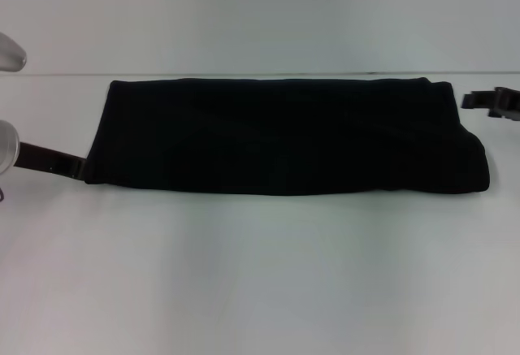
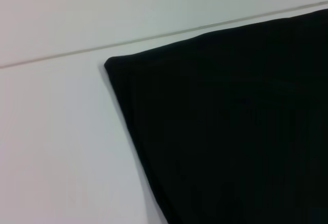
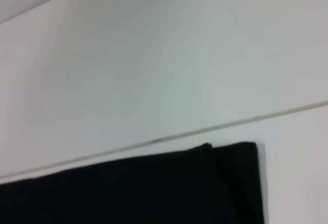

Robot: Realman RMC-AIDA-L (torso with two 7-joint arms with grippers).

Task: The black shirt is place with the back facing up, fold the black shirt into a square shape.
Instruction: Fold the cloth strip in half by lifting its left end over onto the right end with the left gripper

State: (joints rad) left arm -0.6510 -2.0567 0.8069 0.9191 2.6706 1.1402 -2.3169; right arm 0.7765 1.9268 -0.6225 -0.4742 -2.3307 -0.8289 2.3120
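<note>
Shirt (image 1: 284, 136): soft black cloth, matt, no sheen anywhere. Faint fine vertical ribbing or creasing shows in the left wrist view (image 2: 230, 142); edges look doubled and slightly rounded, as layered fabric does.

Table (image 1: 260, 274): white, smooth, a dull satin finish with soft, diffuse light patches; a thin seam line runs along its far side.

Left gripper (image 1: 50, 160): dark, hard-looking finger, plastic or coated metal, cannot tell which; pale, smooth, faintly glossy rounded housing behind it.

Right gripper (image 1: 491, 101): dark, rigid, matt.
</note>
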